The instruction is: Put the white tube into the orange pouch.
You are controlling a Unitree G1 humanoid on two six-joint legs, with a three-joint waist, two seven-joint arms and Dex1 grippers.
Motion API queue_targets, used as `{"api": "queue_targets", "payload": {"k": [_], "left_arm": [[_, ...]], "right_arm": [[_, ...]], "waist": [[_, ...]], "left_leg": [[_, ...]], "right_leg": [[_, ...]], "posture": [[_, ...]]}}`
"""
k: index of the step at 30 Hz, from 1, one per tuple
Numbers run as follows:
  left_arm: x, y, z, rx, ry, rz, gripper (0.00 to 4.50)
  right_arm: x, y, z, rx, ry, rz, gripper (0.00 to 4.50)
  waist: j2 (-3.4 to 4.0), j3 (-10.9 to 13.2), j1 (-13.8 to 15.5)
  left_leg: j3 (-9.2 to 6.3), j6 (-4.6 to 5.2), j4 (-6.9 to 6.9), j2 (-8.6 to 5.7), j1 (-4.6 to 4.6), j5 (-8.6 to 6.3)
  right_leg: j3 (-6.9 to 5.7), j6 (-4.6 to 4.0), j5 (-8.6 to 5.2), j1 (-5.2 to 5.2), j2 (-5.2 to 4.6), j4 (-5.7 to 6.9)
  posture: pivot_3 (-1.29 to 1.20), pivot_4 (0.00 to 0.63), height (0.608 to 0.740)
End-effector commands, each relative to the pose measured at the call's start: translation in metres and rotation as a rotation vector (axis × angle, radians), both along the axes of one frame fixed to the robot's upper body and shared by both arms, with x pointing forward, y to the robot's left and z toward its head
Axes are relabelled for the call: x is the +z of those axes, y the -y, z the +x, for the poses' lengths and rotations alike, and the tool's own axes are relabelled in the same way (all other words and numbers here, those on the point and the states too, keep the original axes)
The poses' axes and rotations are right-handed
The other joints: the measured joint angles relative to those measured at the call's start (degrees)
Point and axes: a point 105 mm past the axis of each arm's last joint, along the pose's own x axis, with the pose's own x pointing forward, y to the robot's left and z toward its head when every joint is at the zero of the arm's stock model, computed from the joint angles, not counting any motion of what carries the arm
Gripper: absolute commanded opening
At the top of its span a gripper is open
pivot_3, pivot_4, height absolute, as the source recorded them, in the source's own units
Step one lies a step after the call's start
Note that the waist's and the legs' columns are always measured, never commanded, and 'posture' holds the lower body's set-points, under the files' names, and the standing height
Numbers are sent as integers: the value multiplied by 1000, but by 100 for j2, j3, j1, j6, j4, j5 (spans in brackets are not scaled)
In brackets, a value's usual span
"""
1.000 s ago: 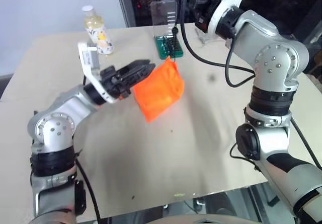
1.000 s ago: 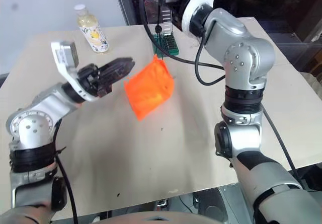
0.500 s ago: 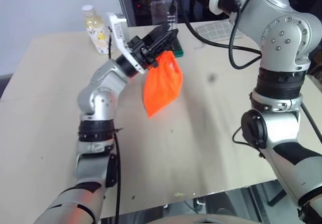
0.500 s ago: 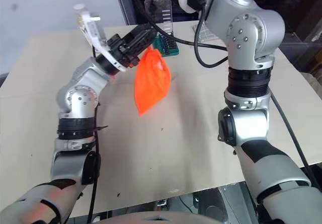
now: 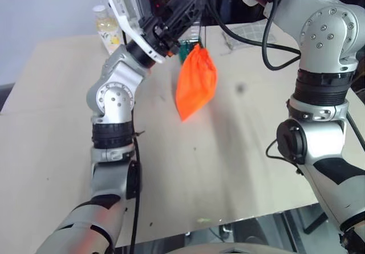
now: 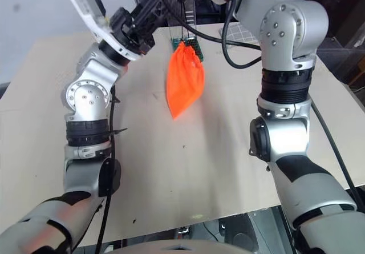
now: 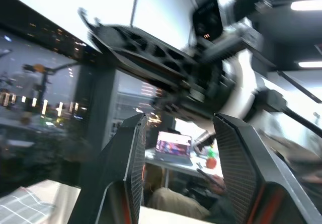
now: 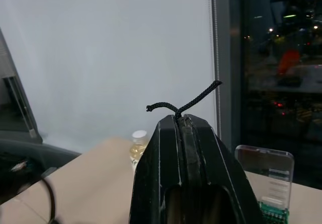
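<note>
Above the table, the orange pouch hangs by its cord from the clamped right gripper, left gripper standing apart, empty.

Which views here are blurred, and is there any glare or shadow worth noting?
Left wrist view: background arm smeared, the end effector's fingers sharp. Right wrist view: crisp cord, bright washed-out wall behind. Left eye view: orange pouch sharp, soft shadows on the table.

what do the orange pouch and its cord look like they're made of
The orange pouch looks like thin, soft matte fabric: it hangs limp and creased, tapering to a point. The cord looks like braided dark string, its woven texture showing above the shut right hand.
</note>
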Motion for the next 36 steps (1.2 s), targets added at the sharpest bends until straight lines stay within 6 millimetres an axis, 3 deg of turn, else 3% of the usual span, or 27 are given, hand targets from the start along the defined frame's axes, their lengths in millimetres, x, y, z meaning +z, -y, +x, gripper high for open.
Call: {"api": "queue_targets", "payload": {"k": [1,12,18,36], "left_arm": [[3,-4,9,89,81,62,2149],[-4,6,33,60,123,130,2149],[-4,11,37,25,125,132,2149],[-2,2,39,-98,42,67,2149]], "right_arm": [[13,0,-12,32,55,19,0],[9,-12,-23,110,54,-17,0],[8,-14,-25,118,49,-25,0],[5,-15,-26,122,37,-33,0]], "waist": [[0,0,0],[0,0,-2],[0,0,-5],[0,0,-11]], "left_leg": [[1,0,0,0,0,0],[2,2,-3,0,-3,-1],[2,2,-3,0,-3,-1],[1,4,0,0,-2,-2]], "right_leg": [[0,0,0,0,0,1],[-3,0,0,-2,1,-3],[-2,0,0,-2,1,-2],[0,0,0,-2,0,5]], "posture": [[0,150,740],[0,150,740],[0,150,740],[0,150,740]]}}
